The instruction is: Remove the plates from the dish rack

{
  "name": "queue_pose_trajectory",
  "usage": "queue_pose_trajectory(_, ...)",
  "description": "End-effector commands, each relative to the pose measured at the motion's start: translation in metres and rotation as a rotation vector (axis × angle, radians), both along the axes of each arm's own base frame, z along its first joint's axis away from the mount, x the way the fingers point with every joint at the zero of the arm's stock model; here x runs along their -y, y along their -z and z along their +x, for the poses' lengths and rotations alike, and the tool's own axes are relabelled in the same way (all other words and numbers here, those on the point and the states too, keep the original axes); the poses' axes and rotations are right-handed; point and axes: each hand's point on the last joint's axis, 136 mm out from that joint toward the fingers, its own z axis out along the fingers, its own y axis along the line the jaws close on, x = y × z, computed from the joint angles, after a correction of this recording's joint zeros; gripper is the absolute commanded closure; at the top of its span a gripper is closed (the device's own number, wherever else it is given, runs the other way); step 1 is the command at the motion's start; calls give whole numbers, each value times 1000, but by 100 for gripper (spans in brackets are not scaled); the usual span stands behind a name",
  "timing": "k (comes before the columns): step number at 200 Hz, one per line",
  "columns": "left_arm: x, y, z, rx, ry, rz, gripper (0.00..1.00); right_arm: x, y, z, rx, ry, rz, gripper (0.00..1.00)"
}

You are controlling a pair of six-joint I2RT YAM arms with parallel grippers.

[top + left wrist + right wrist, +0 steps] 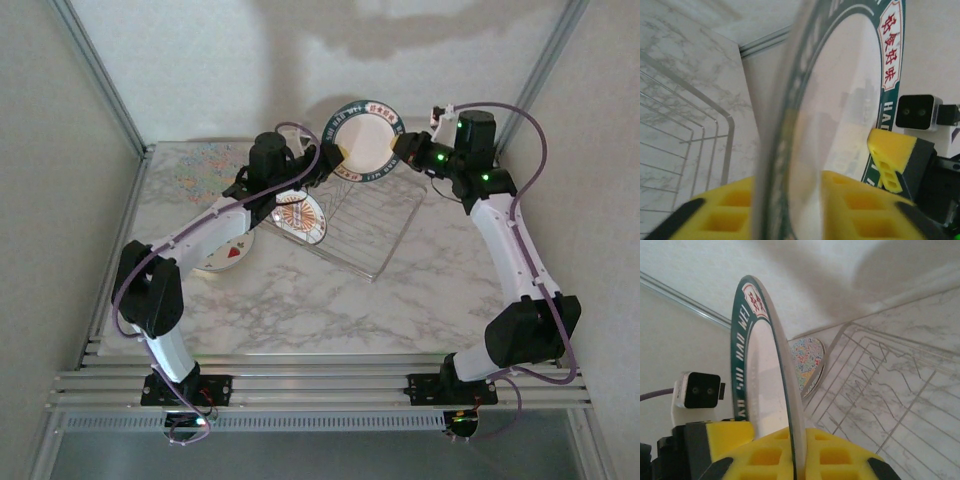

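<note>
While you scan from the left, note the pastel patterned plate and the fruit-motif plate lying flat on the table, apart from the dish rack. That looks to be the unloading spot, and your left arm is the nearer one to it. Your left gripper sits at the lower-left rim of the green-rimmed plate, which stands on edge in the air above the rack's far side, its white face turned toward the overhead camera. In the left wrist view the yellow pads straddle that rim, one on each face. The plate is so close and blurred there that you cannot tell whether they are pinching it or merely bracketing it. Further right, your right gripper is clamped on the opposite rim, its pads pressed to both faces in its own wrist view. So the disc spans the gap between the two sets of fingers, each meeting it edge-on from its own side. The handover likely turns on the left grip being firm before the right lets go.
</note>
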Motion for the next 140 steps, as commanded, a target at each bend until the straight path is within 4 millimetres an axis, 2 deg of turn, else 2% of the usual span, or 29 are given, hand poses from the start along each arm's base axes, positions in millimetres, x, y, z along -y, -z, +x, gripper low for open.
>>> queue_pose_trajectory(1,7,-20,-1,51,19,-40,82,-1,-25,-6,75,-17,40,100)
queue_pose_trajectory(23,6,-19,-1,46,13,-42,91,0,-22,-7,72,-15,36,100)
queue_pose_trajectory(34,6,-19,-1,44,14,-42,100,0,-22,-7,77,-18,35,100)
queue_pose_trajectory(70,5,-20,-3,38,14,-57,100,0,-23,-6,89,-22,35,100)
queue_pose_trajectory(104,-3,-36,-4,54,-1,-125,100,2,-24,-9,109,-22,6,59)
queue_pose_trajectory(122,-11,-42,-3,54,-18,-148,100,4,-26,-11,130,-19,-20,48)
queue_pose_trajectory(140,-19,-44,-3,54,-30,-153,100,6,-32,-14,171,-16,-43,43)
